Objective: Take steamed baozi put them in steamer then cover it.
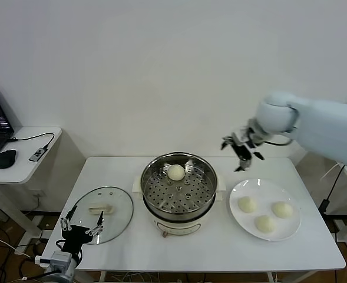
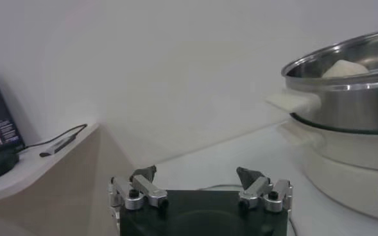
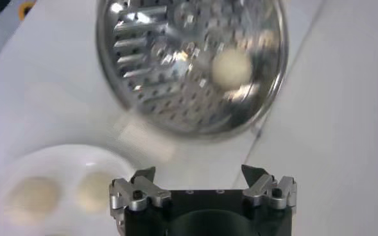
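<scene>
The white table (image 1: 220, 247) carries the cover (image 1: 102, 213), the steamer (image 1: 179, 194) and a white plate (image 1: 266, 236).

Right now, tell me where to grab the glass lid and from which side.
Grip the cream-white handle at the centre of the glass lid, coming straight down from above. The lid lies flat on the table with the handle facing up; it is the only raised part, and the left gripper hovers nearby, open.

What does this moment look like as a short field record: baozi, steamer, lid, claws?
baozi in steamer: one
baozi on plate: three
steamer: uncovered, table centre
plate: beside the steamer, on the robot's right
lid: flat on table, on the steamer's other side
right claw: open, empty, raised between steamer and plate
left claw: open, empty, low by lid
</scene>
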Motion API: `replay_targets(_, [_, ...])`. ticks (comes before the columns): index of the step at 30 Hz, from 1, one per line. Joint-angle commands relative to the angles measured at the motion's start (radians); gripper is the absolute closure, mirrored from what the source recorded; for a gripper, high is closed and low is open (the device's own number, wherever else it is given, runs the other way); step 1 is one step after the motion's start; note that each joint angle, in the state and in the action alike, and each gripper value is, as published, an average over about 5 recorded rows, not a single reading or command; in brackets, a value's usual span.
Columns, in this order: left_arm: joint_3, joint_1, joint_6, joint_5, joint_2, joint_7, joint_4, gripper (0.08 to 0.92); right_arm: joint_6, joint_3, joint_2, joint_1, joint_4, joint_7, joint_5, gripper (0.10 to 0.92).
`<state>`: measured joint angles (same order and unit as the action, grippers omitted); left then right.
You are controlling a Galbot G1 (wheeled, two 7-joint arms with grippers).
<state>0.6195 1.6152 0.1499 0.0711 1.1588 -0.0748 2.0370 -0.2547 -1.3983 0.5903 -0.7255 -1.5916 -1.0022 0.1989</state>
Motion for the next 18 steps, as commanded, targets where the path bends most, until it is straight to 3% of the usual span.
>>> replay_targets(1, [0.004,-0.004,0.000,0.000,-0.005,0.001,-0.008,0.177,-0.117,0.074,-0.219,0.174,-0.068,-0.003,-0.071,0.203])
replay_targets(18, [0.037,0.018,0.000,-0.003,0.007,0.000,-0.002,0.177,-0.088,0.475,-0.032,0.679,0.214,0.017,-0.176,0.203])
